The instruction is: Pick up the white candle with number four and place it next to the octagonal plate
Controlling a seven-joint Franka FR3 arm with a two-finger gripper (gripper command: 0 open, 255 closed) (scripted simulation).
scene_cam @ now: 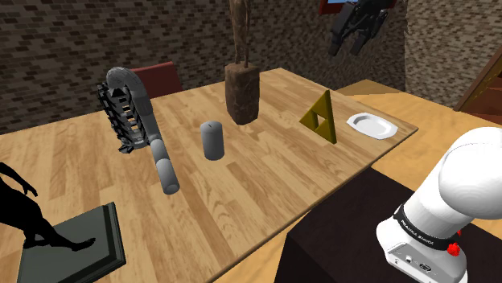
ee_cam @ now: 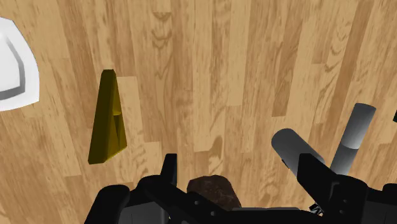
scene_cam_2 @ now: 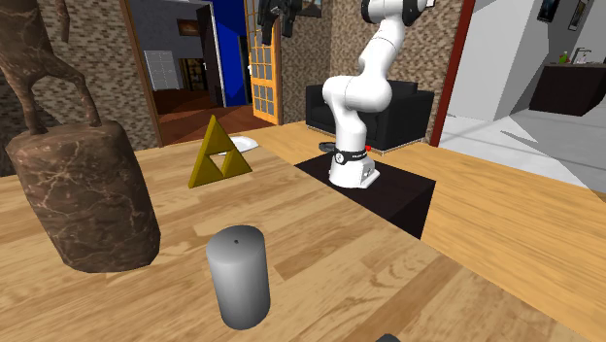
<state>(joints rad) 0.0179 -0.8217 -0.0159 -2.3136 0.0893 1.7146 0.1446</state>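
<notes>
Shoulder view, left to right: black figurine (scene_cam: 24, 211) on slab at bench (scene_cam: 241, 193) corner. Dark chain-like gadget (scene_cam: 127, 108) with grey tube lying on bench. Grey candle (scene_cam: 211, 141) upright mid-bench, no number legible. Brown statue (scene_cam: 241, 92) just behind it, to right. Gold triangle (scene_cam: 320, 118) upright. Pincer (scene_cam: 347, 44) high above bench, fingers spread, nothing between them. White plate (scene_cam: 372, 125) near bench's right corner, well apart from candle. Wrist view: candle (ee_cam: 289, 146) off beside one finger, untouched.
</notes>
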